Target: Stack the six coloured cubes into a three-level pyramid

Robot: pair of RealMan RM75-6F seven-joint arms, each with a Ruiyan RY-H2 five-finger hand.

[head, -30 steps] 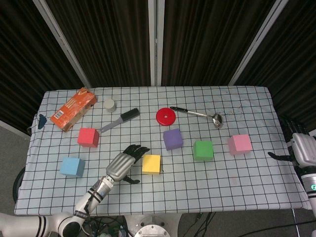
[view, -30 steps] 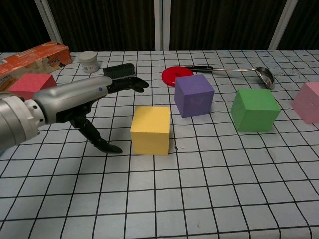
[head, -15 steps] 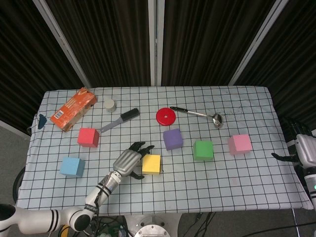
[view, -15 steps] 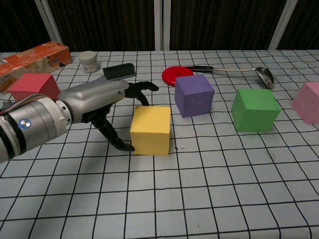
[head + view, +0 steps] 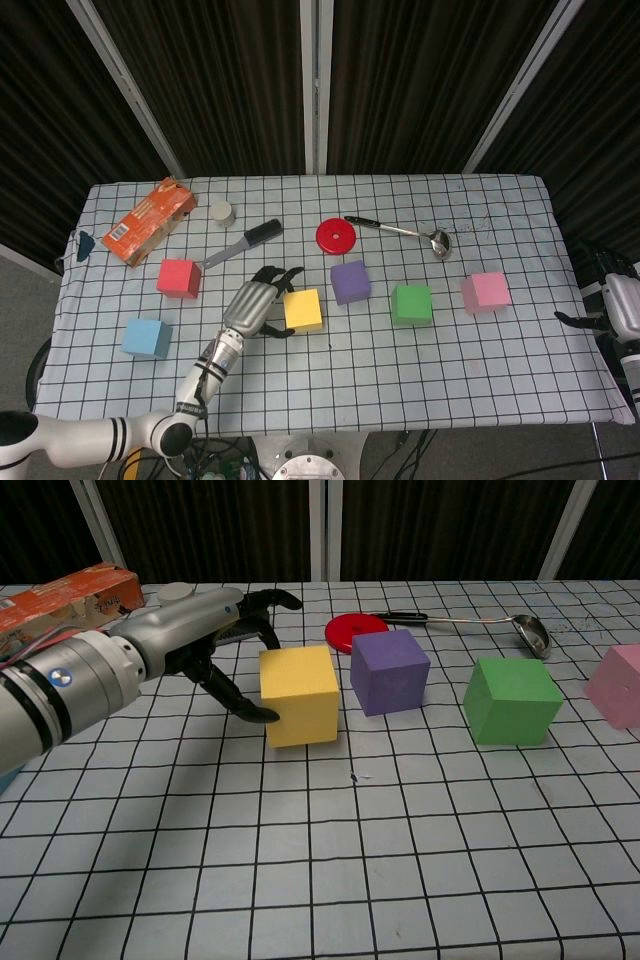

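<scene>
Left hand [image 5: 205,645] grips the yellow cube [image 5: 298,694], thumb against its near left face and fingers [image 5: 283,274] curled over its far edge; the cube sits slightly tilted and, judging from the chest view, still on the checked tablecloth [image 5: 400,360], beside the purple cube [image 5: 350,281]. Green cube [image 5: 411,303] and pink cube [image 5: 485,291] lie in a row to the right; red cube [image 5: 179,277] and blue cube [image 5: 147,337] lie well apart to the left. No cube is stacked yet. Right hand [image 5: 612,300] hangs at the table's right edge, its fingers too cropped to tell how they are set. Risk: the grip bears on one corner only, so the cube may rotate or slip, or nudge the purple cube. Containers: an orange carton [image 5: 148,220] lies closed and a small white jar [image 5: 222,211] stands capped; their contents cannot be seen.
</scene>
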